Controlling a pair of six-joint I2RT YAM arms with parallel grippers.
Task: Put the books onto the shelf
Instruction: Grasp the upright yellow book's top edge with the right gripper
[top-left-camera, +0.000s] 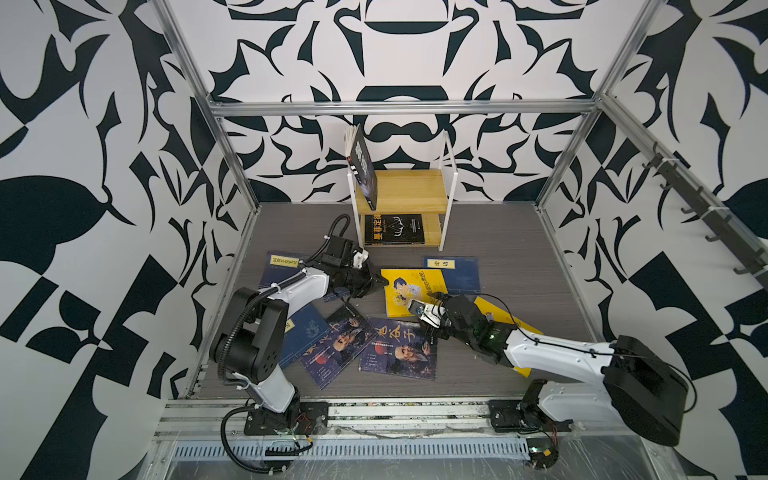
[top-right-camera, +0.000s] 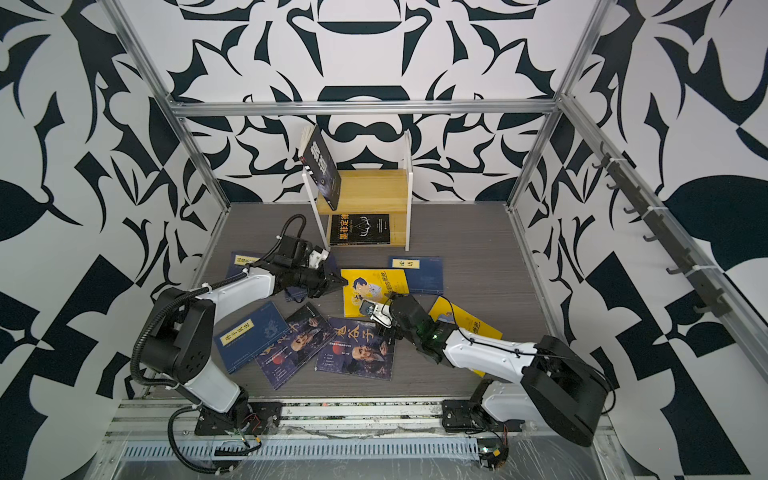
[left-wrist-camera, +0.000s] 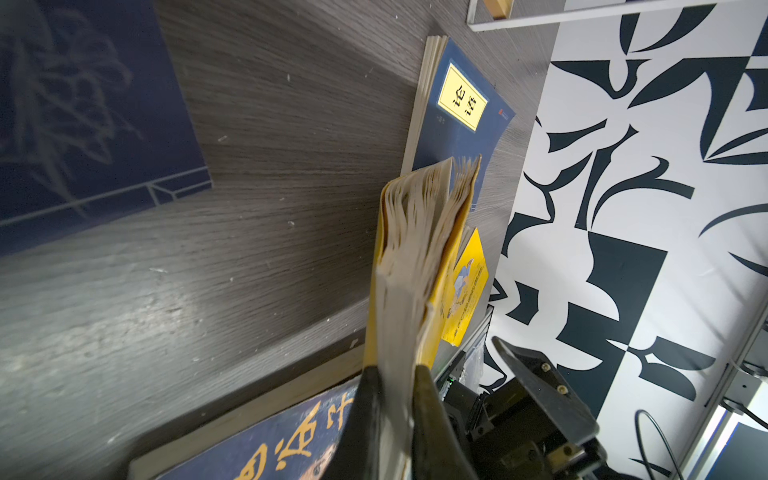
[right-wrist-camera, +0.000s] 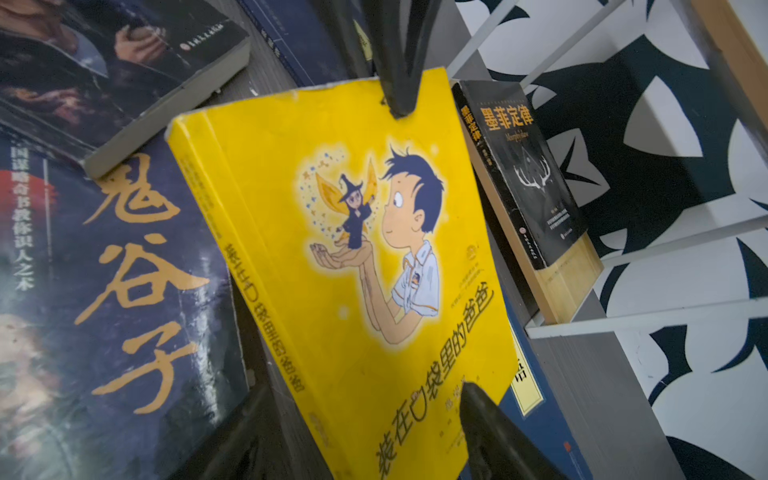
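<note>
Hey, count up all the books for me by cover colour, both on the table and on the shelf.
Yellow cartoon books: 2
Navy books: 4
Dark blue portrait books: 2
Black books on the shelf: 2
Total: 10

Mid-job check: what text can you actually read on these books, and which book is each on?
"装在口袋里的爸爸": yellow cartoon book, front cover.
"鬼谷子": dark blue portrait book.
"墨菲定律": black book, cover and spine.
"论语": navy book, on its yellow label.
Too blurred or small to read: the upright book title, labels on the other navy books, most small print.
</note>
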